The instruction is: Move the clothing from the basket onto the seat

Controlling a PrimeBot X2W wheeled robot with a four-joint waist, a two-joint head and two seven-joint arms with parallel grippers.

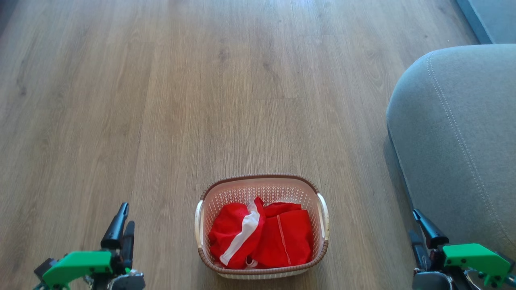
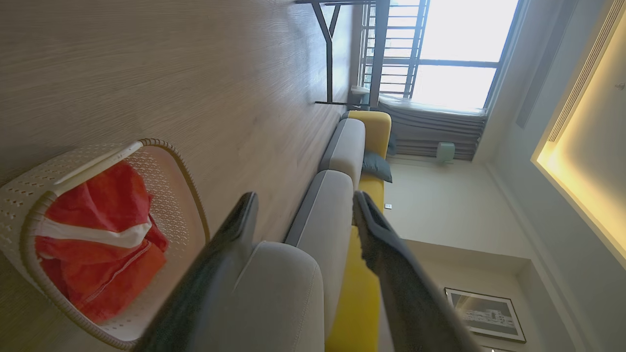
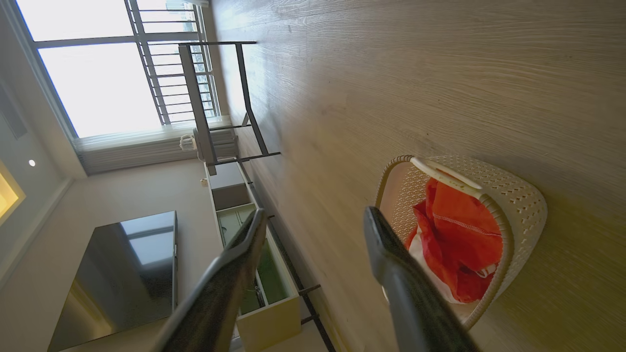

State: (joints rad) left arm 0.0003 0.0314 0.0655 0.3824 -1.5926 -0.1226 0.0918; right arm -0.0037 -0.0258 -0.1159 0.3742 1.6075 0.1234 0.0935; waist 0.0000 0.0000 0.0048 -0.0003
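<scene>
Nearest: left hand (image 1: 127, 215), two long dark fingers on a green mount, at 7 o'clock in the head view. The right hand (image 1: 414, 223), same build, is at 5 o'clock. Both are released; each wrist view shows its fingers spread with nothing between them. They point forward, well above the pale wood-plank floor (image 1: 161, 100). This reads as a ready stance, neither hand committed.

Small cream perforated plastic, brown-rimmed basket (image 1: 262, 177) stands on the floor at 6 o'clock, between the hands and apart from both. The clothing is inside it: a crumpled bright red white-striped garment (image 1: 236, 235) on the 9 o'clock side, touching a plain red garment (image 1: 288, 237) at its 3 o'clock. Both lie below the rim, so they are likely reachable from above.

Large grey fabric-upholstered seat (image 1: 455, 141), with rounded corner and double stitched seam, is at 3 o'clock, just beside the right hand. Judgement: the transfer has not begun, and the right hand has the shorter carry.
</scene>
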